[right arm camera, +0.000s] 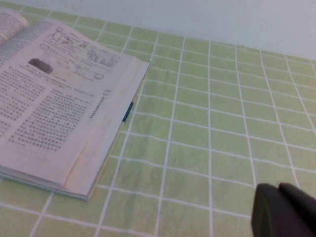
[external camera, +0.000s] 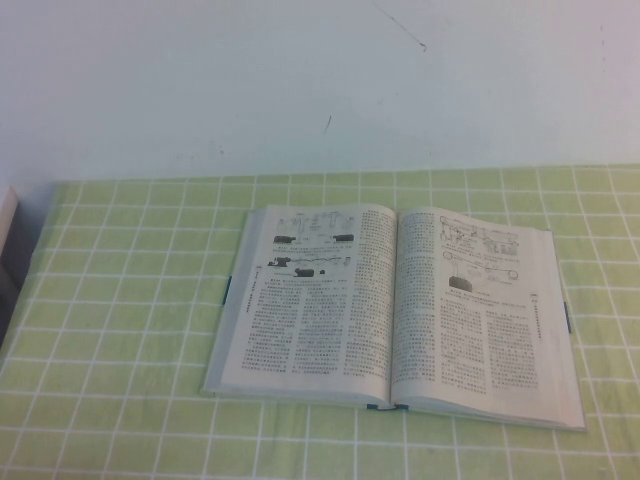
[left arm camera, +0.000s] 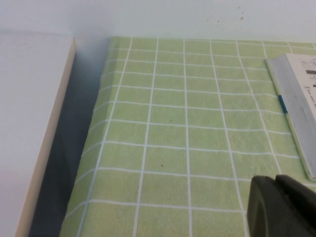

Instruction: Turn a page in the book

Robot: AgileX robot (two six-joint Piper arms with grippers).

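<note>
The book (external camera: 395, 310) is laid open mid-counter, spine near-to-far; right end effector (right arm camera: 285, 210), pressed together, is parked rightward; left end effector (left arm camera: 281, 205), state indeterminable, leftward.

Left tool (left arm camera: 281, 207) low over the table, right tool (right arm camera: 284, 212) closed, likewise low, neither holding anything

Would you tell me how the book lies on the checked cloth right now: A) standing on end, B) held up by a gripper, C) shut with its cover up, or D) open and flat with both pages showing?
D: the book lies open and flat, with neither the left gripper nor the right gripper touching it.
</note>
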